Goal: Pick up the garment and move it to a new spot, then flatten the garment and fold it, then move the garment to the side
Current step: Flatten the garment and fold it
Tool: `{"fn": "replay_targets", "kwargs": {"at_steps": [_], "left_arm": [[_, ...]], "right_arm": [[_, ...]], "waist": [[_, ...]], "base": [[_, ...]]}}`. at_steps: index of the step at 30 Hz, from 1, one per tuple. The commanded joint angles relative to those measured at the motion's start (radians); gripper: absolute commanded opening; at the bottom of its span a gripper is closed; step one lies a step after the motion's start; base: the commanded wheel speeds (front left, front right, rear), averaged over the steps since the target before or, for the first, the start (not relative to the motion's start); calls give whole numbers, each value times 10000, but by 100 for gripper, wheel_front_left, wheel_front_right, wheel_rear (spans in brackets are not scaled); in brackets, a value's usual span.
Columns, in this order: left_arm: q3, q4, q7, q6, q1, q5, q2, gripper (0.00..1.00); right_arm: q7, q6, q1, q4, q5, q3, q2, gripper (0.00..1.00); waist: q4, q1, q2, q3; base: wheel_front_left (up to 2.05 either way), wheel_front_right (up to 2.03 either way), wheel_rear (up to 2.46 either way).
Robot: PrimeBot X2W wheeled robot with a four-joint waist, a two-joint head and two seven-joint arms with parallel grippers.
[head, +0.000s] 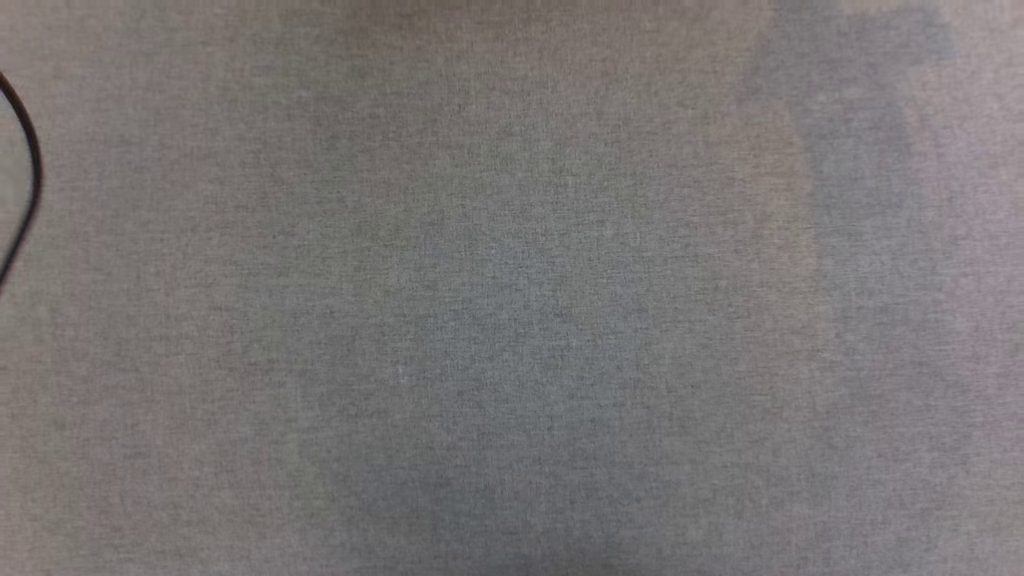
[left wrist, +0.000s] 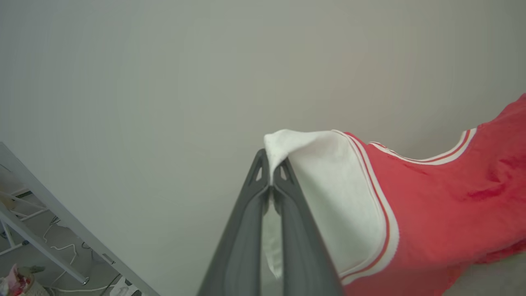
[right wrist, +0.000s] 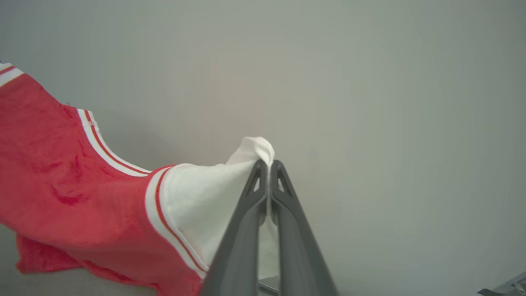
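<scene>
In the left wrist view my left gripper (left wrist: 271, 170) is shut on a white sleeve of the garment (left wrist: 444, 205), a red jersey with red-and-white striped trim that stretches away to the right, lifted in front of a pale wall. In the right wrist view my right gripper (right wrist: 269, 168) is shut on the other white sleeve, and the garment (right wrist: 61, 172) hangs off to the left. The shirt's lower part droops toward a grey surface at the bottom of both wrist views. The head view looks down on the grey cloth-covered table (head: 512, 320).
A black cable (head: 28, 160) curves in at the table's left edge in the head view. Pale metal frame bars (left wrist: 41, 230), white cords and a small colourful object (left wrist: 16, 283) sit at the lower left of the left wrist view.
</scene>
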Motion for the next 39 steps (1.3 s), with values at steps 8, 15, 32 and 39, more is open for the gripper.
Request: {"fn": "replay_targets", "kwargs": {"at_steps": [8, 15, 32, 39], "left_arm": [[0, -514, -977, 104, 3216, -859, 349, 0], [407, -2022, -1270, 914, 6650, -1595, 804, 0], [633, -5089, -1314, 2850, 13492, -2463, 1185, 0], [853, -5410, -1315, 3283, 15213, -2601, 1168, 0]], "right_arm": [[-687, -7, 2707, -834, 1474, 1197, -338, 0], [-874, -7, 5123, -1847, 2404, 2209, -1061, 0], [-1297, -7, 10896, -3065, 3327, 2460, -2559, 0], [-1479, -7, 12932, -2979, 3456, 1703, -2644, 0]], "waist": [[110, -1, 0, -1326], [147, -1, 0, -2290], [346, -1, 0, -4011], [363, -1, 0, -4524]], "base": [[0, 0, 0], [0, 0, 0], [0, 0, 0], [0, 0, 0]]}}
